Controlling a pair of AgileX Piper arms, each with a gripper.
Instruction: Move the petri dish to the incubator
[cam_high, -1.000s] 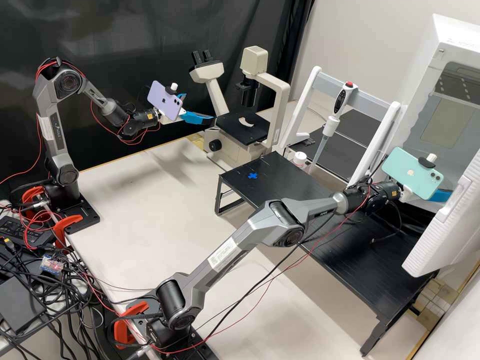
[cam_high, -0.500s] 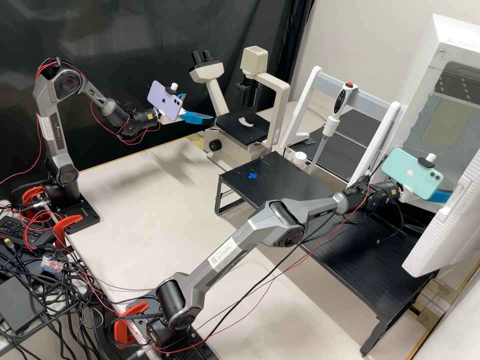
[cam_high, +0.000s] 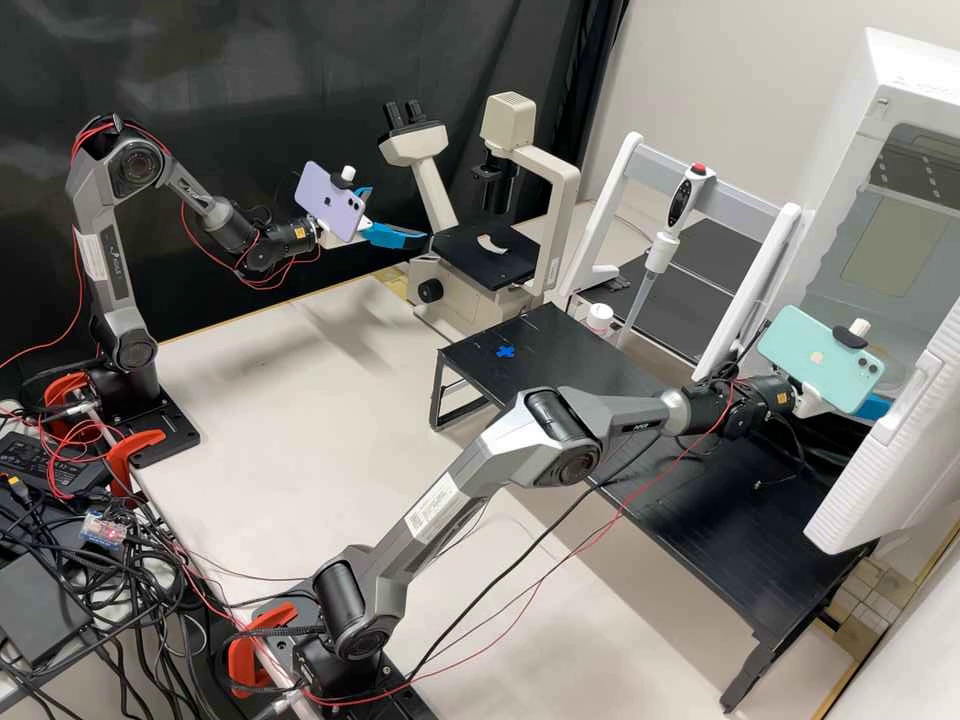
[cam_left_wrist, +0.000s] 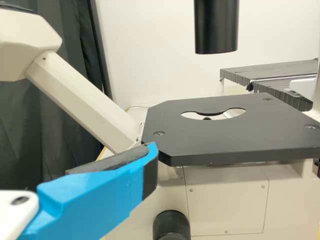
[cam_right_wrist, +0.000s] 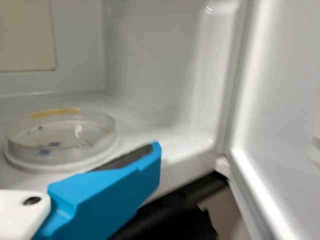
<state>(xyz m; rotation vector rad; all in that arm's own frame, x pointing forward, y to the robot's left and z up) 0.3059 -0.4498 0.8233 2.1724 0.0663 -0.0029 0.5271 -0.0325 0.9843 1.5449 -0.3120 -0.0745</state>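
Your right gripper (cam_high: 874, 408) has drawn back slightly, wide and empty; the dish (cam_right_wrist: 60, 137) sits inside the incubator (cam_right_wrist: 150, 60), so the move looks done.

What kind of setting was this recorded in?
Probably a biology lab: a microscope, an upright pipette and, inside a white incubator, a petri dish.

At upper left, the left gripper (cam_high: 400, 215) hangs near the cream microscope (cam_high: 487, 255); at right, the right gripper (cam_high: 875, 408) is at the white incubator (cam_high: 905, 65). A pipette (cam_high: 663, 245) stands at upper right, behind a black stand (cam_high: 700, 500).
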